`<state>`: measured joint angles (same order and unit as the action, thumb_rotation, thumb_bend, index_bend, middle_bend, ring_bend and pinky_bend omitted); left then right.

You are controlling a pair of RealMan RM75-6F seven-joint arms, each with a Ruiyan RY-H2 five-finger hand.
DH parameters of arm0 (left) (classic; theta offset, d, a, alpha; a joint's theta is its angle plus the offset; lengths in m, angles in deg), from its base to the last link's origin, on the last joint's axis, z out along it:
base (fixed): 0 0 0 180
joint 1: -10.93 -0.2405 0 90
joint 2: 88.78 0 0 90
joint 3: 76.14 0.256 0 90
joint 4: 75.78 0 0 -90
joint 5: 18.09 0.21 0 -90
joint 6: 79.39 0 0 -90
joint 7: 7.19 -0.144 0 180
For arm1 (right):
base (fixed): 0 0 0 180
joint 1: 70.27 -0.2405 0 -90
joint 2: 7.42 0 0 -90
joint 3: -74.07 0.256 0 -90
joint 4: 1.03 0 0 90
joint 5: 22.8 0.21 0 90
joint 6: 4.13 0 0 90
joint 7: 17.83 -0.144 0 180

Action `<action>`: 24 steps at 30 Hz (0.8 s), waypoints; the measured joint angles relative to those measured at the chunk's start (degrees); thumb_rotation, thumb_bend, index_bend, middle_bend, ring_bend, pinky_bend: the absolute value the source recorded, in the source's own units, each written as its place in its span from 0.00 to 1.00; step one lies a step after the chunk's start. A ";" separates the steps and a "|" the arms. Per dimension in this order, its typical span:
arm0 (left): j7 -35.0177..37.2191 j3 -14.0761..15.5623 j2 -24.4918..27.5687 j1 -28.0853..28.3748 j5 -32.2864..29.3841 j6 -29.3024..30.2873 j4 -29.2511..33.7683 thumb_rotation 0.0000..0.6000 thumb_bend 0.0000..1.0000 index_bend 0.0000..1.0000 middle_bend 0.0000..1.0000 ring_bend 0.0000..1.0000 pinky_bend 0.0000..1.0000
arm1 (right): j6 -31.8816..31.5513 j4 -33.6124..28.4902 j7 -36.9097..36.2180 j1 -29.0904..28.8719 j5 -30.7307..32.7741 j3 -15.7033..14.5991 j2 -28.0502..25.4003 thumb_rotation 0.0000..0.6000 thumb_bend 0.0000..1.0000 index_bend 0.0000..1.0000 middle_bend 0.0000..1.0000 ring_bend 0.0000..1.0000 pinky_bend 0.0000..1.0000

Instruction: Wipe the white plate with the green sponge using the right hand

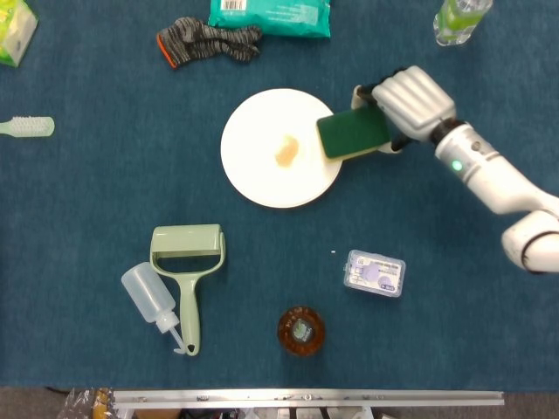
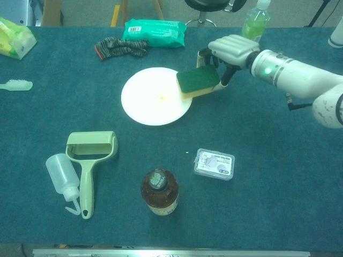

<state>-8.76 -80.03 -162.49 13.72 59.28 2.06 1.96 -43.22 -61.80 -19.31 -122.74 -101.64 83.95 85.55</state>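
Note:
The white plate (image 1: 266, 175) (image 2: 144, 104) lies in the middle of the blue table with a small yellowish smear (image 1: 286, 151) near its centre. My right hand (image 1: 410, 98) (image 2: 231, 49) grips the green sponge (image 1: 352, 133) (image 2: 197, 81), green face up, yellow layer beneath. The sponge hangs over the plate's right rim, to the right of the smear. My left hand is not visible in either view.
A green roller (image 1: 187, 262) and a squeeze bottle (image 1: 150, 299) lie front left. A brown jar (image 1: 301, 330) and a small clear case (image 1: 375, 273) sit in front. Gloves (image 1: 208, 40), a teal packet (image 1: 271, 16) and a green bottle (image 1: 458, 19) lie around the far edge, a brush at the left edge.

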 measured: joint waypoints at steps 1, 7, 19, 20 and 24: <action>0.18 0.00 -0.04 -0.03 -0.04 -0.04 -0.15 1.00 0.36 0.42 0.34 0.30 0.46 | 0.22 0.62 -0.19 -0.44 0.01 0.13 0.42 1.00 0.11 0.39 0.52 0.45 0.38; 1.39 0.03 -0.44 -0.24 -0.31 -0.36 -1.26 1.00 0.36 0.42 0.34 0.30 0.46 | 1.36 3.90 -1.76 -3.18 -0.50 0.64 2.62 1.00 0.11 0.39 0.52 0.46 0.38; 3.02 0.23 -1.23 -0.50 -0.09 -0.65 -2.88 1.00 0.36 0.42 0.34 0.30 0.46 | 6.51 6.10 -0.75 -8.52 -0.30 0.93 4.33 1.00 0.11 0.39 0.52 0.46 0.38; 3.15 0.24 -1.28 -0.53 -0.08 -0.64 -2.99 1.00 0.36 0.42 0.34 0.30 0.46 | 7.15 6.26 -0.14 -9.03 -0.04 0.93 4.47 1.00 0.11 0.39 0.52 0.46 0.38; 3.62 0.29 -1.53 -0.64 -0.14 -0.81 -3.59 1.00 0.36 0.42 0.34 0.30 0.46 | 8.61 6.93 1.75 -10.46 0.81 0.93 5.21 1.00 0.11 0.39 0.52 0.46 0.38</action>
<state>-5.14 -79.74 -164.02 13.08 59.14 1.25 -1.62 -34.61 -54.87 -17.56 -133.19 -100.82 84.88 90.76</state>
